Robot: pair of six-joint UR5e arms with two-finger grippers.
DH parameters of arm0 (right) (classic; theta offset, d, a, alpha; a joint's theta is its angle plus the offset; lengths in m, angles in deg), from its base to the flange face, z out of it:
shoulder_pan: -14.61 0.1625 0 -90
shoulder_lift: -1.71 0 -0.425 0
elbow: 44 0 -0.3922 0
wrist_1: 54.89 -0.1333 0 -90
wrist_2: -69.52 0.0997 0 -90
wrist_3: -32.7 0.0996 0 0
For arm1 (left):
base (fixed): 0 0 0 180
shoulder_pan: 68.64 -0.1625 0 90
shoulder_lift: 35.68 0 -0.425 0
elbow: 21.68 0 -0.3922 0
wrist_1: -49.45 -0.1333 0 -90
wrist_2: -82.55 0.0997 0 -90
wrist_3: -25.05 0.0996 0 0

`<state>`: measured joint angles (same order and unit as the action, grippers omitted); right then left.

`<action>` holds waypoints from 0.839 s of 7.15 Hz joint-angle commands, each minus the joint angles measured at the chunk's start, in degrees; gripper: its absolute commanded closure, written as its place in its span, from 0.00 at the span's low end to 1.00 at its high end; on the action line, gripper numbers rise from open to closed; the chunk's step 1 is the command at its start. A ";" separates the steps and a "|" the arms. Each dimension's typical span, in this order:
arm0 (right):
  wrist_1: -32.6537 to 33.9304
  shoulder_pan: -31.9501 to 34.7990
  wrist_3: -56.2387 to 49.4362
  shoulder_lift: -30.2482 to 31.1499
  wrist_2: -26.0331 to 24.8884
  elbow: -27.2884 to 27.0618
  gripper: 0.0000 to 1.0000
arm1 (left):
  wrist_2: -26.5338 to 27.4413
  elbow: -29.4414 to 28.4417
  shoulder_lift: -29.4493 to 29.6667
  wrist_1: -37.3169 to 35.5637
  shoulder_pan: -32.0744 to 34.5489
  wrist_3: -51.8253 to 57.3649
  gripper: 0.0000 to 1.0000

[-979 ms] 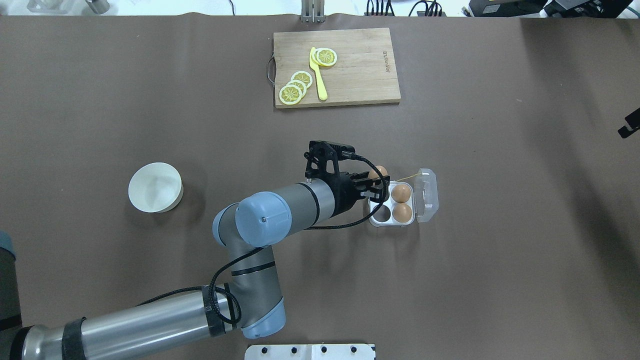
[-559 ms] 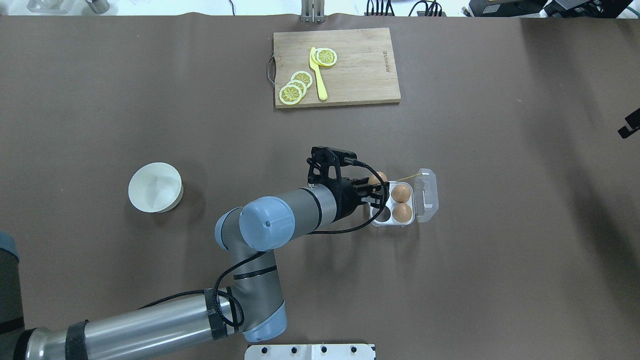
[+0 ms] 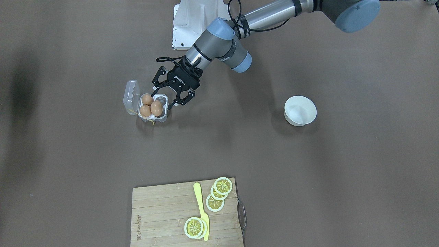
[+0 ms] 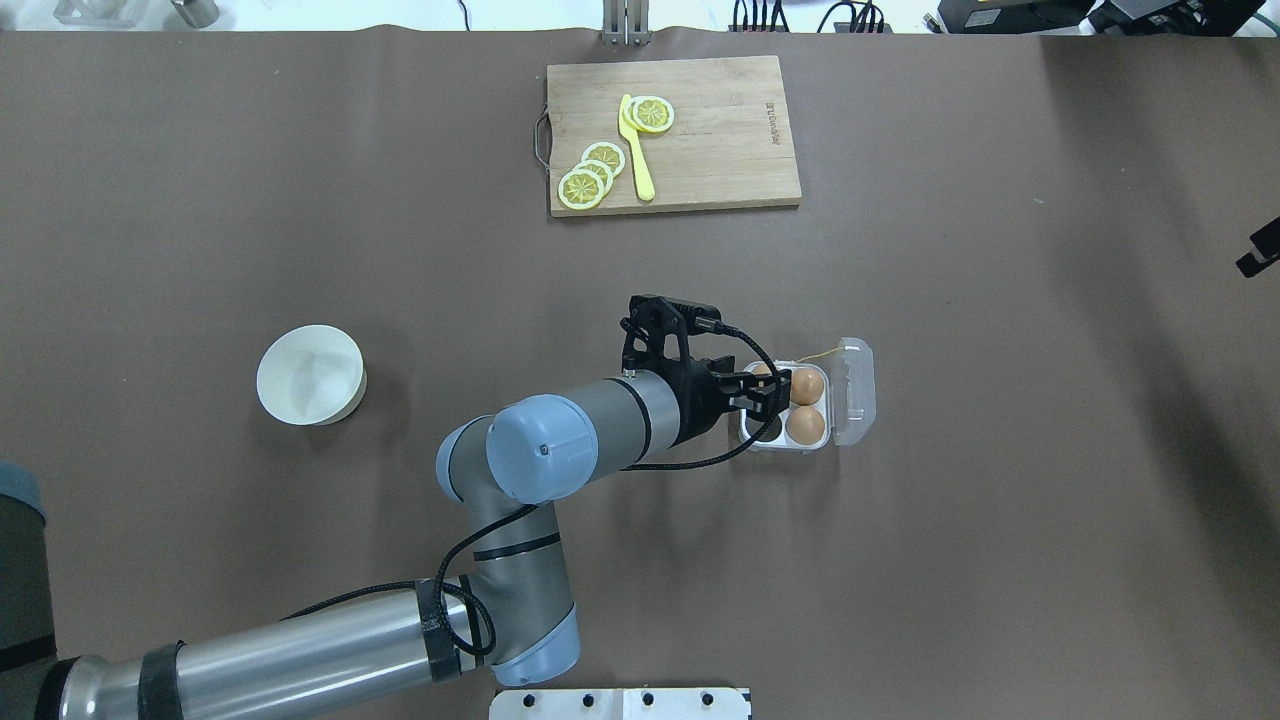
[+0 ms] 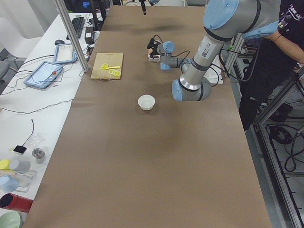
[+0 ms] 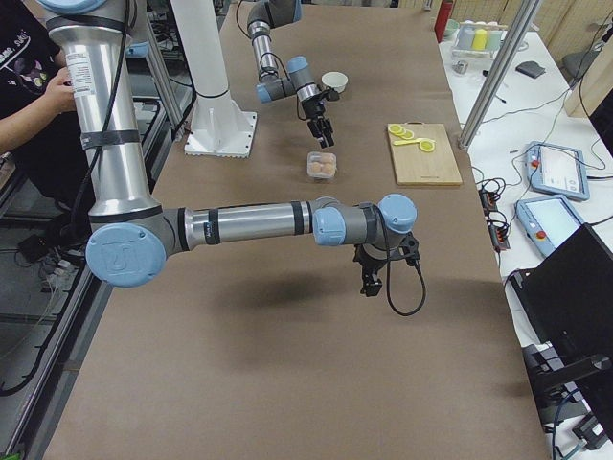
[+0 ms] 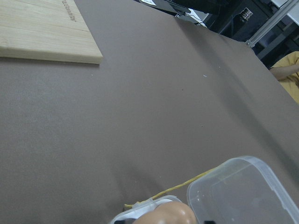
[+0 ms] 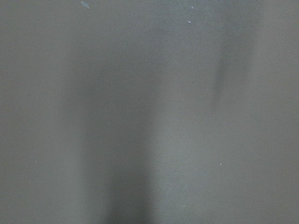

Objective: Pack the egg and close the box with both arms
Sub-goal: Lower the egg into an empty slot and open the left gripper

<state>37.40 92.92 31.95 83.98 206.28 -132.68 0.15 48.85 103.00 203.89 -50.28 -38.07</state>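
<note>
The box is a white-grey four-cell carton (image 3: 160, 117) with its clear lid (image 3: 131, 96) hinged open on the side away from my left arm. A yellow string (image 4: 815, 355) trails from its far edge. Three orange-brown eggs sit in its cells (image 3: 147, 99) (image 3: 145, 110) (image 3: 156, 108). The cell nearest my left arm (image 4: 765, 431) is empty. My left gripper (image 3: 165, 100) hovers over the carton's arm-side cells with its jaws spread and holding nothing, just above the egg (image 4: 762, 370) in the far cell. My right gripper (image 6: 369, 281) hangs far to the right over bare table. I cannot tell whether it is open.
A white bowl (image 4: 310, 375) stands to the left of my left arm. A wooden cutting board (image 4: 720, 150) at the far edge carries lemon slices (image 4: 590, 180) and a yellow knife (image 4: 640, 165). The white base bracket (image 3: 187, 24) is at the robot's edge.
My left gripper lowered an egg the last little way into the far arm-side cell. The egg now rests in that cell.
</note>
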 commanded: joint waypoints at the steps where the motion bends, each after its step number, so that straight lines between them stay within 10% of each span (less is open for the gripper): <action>1: 0.00 0.00 0.05 0.00 0.00 0.00 0.00 | 0.05 -0.04 0.10 0.07 -0.34 -0.07 0.03; 5: 0.17 -0.35 0.13 -3.23 -0.43 -1.83 0.00 | -1.61 4.15 -4.27 -0.02 1.41 0.11 0.03; 6: 0.26 -1.13 0.14 -5.08 -0.61 -1.76 0.00 | -9.19 7.48 -6.73 -0.89 5.85 0.11 0.03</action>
<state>37.52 92.49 32.03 81.09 205.96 -134.13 -2.94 52.89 99.05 203.66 -48.09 -37.98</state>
